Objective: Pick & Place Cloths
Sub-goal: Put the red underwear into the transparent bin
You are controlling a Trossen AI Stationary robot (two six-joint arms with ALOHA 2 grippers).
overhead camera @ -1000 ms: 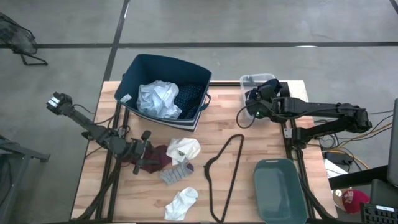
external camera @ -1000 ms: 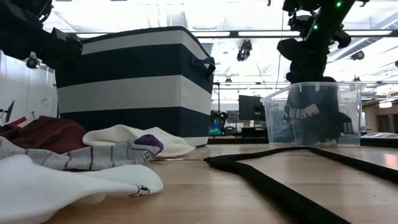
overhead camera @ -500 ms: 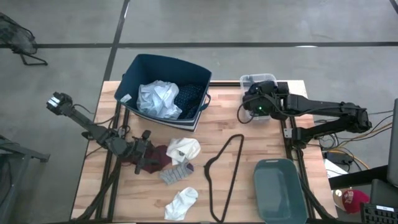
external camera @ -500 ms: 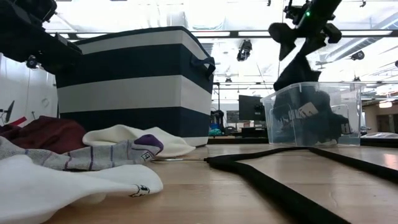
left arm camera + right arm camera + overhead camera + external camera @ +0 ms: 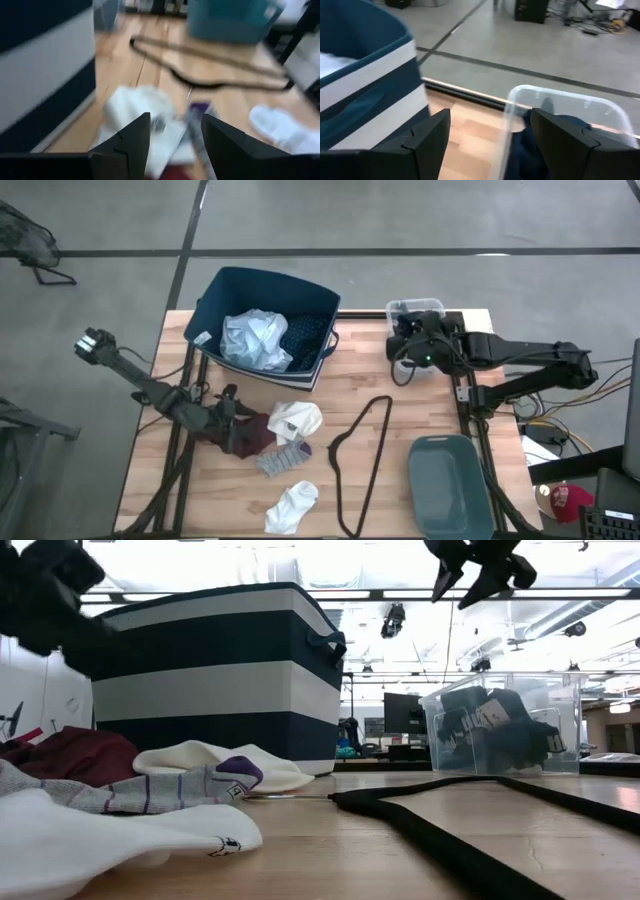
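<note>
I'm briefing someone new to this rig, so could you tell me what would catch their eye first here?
Probably the navy fabric bin at the table's back, holding a pale blue shirt. In front of it lies a scatter of small cloths, where the left gripper hovers open over a maroon piece. A long black hanger sprawls mid-table.

A light wooden table (image 5: 420, 405) is carrying a navy fabric bin (image 5: 262, 285), a clear plastic box (image 5: 404, 311), a thin black hanger (image 5: 362, 452), a grey-green plastic tray (image 5: 450, 485), and maroon (image 5: 256, 434), white (image 5: 296, 419) and grey (image 5: 281, 458) cloths.

Two white socks (image 5: 293, 507), one hanger (image 5: 362, 452), one bin (image 5: 262, 326).
</note>
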